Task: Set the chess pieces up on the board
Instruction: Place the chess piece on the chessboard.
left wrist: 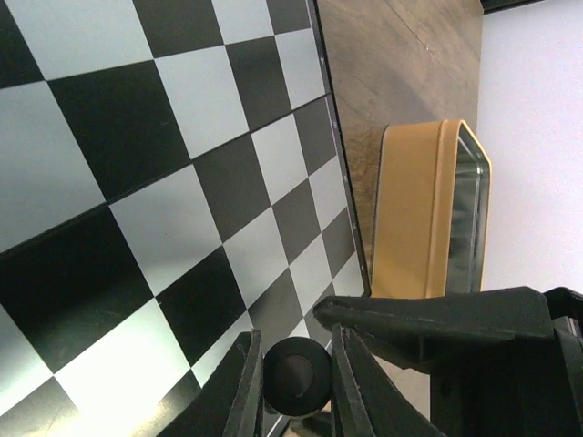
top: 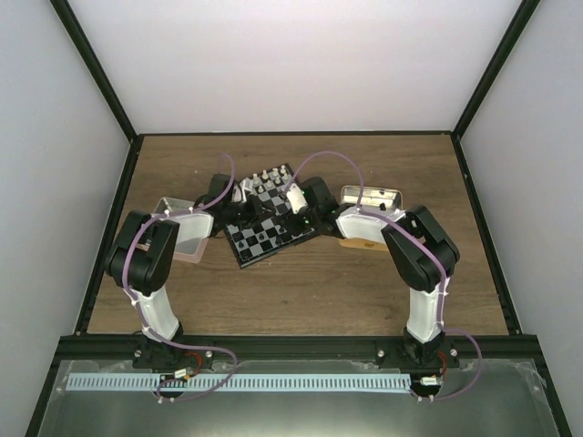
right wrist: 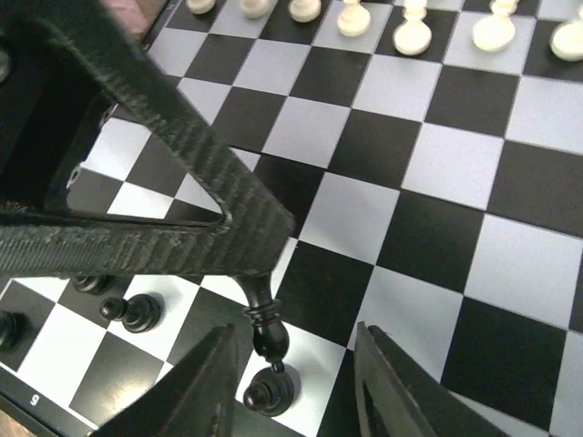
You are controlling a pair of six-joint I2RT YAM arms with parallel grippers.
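From above, the board point(top: 264, 232) is seen lying askew in the middle of the table point(top: 319, 291). It is flanked by a pale tin point(top: 187, 238) on the left and a gold tin point(top: 378, 196) on the right. White pieces point(top: 269, 175) are lined along its far edge. The left gripper point(top: 248, 194) and the right gripper point(top: 290, 197) are brought close together over the middle of the board. Their jaws cannot be made out from here.

In the left wrist view, a black piece point(left wrist: 296, 378) is seen end-on, pinched between the two fingers point(left wrist: 239, 391) of the left gripper point(left wrist: 296, 393), which is closed on it. The board point(left wrist: 182, 164) fills the left of this view. The gold tin point(left wrist: 424, 218) is seen on the wood just past its rim.

In the right wrist view, the black piece point(right wrist: 266, 350) is seen tilted, its base caught at the tip of the left gripper point(right wrist: 260, 273) and its top over a white square. The right gripper point(right wrist: 291, 382) is spread open around it, a gap being left on both sides. More black pieces point(right wrist: 132, 312) are stood on squares at the lower left, near the rim. The white pieces point(right wrist: 412, 36) are ranged across the top of the board point(right wrist: 437, 182).
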